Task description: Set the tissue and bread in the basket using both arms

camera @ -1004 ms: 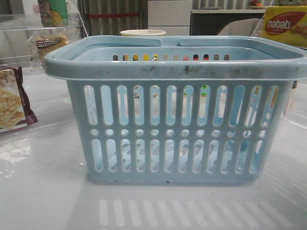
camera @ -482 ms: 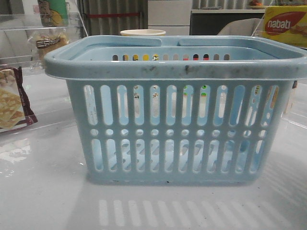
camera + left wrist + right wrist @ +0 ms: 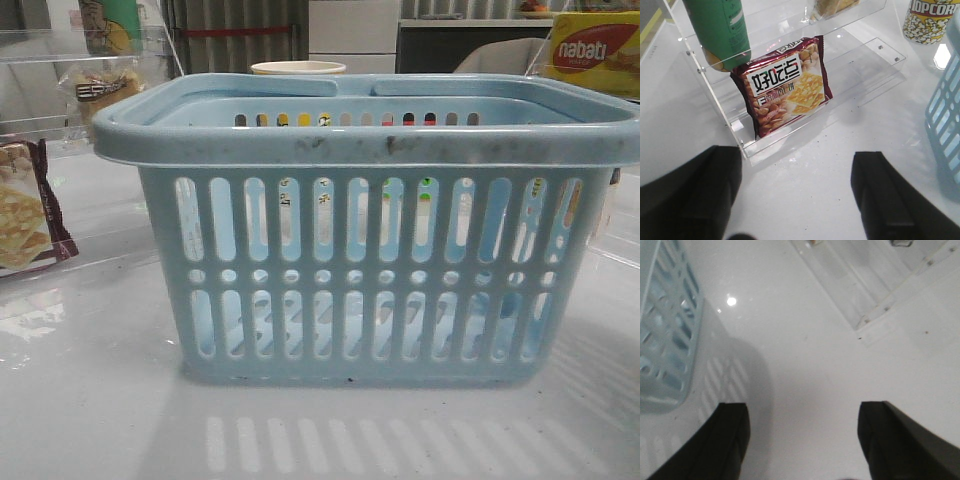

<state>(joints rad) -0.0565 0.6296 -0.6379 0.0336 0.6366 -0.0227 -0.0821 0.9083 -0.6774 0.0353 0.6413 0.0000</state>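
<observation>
- Basket (image 3: pixel 370 240): upright at the table (image 3: pixel 90 400) centre; bread (image 3: pixel 98 88) behind its left rim, on a clear shelf (image 3: pixel 790 125).
- Left claw (image 3: pixel 795 195): spread wide, empty, above bare table before a cracker packet (image 3: pixel 785 85) on the shelf.
- Right claw (image 3: pixel 802 440): spread wide, empty, beside the basket wall.

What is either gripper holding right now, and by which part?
Nothing. The left gripper is open over bare table in front of the cracker packet; the right gripper is open over bare table beside the basket.
</observation>
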